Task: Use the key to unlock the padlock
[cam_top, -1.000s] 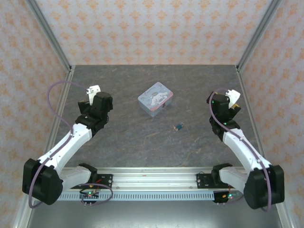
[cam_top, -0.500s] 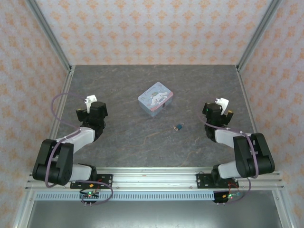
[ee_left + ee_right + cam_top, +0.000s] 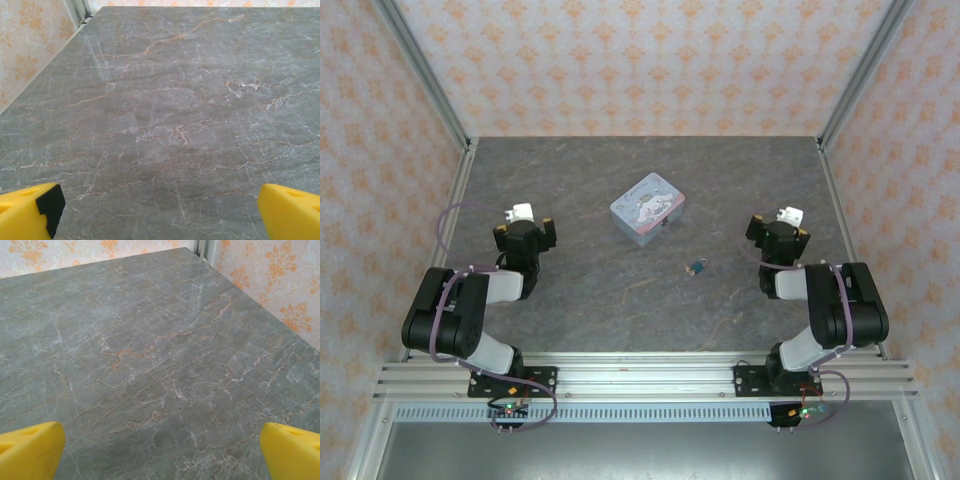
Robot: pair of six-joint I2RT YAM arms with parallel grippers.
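Observation:
The padlock [image 3: 698, 266], a tiny teal-blue and brass lock, lies on the grey marble table [image 3: 590, 290] right of centre. It is too small for me to tell the key apart from it. My left gripper [image 3: 525, 232] rests low at the left, far from the padlock. In the left wrist view that gripper [image 3: 160, 220] is open, its yellow fingers [image 3: 30, 212] wide apart over bare table. My right gripper [image 3: 777, 236] sits at the right, a short way right of the padlock. Its wrist view shows the gripper [image 3: 160, 455] open, the yellow fingers [image 3: 290, 450] holding nothing.
A pale-blue cartoon-printed tin box [image 3: 647, 208] stands at the table's centre, behind and left of the padlock. Patterned walls with metal corner posts [image 3: 430, 85] close in the left, back and right sides. A metal rail [image 3: 640, 375] runs along the near edge.
Both arms have folded down and back toward their bases, so the grippers now sit low over the table. The jaws stayed open. Padlock and tin box have not moved.

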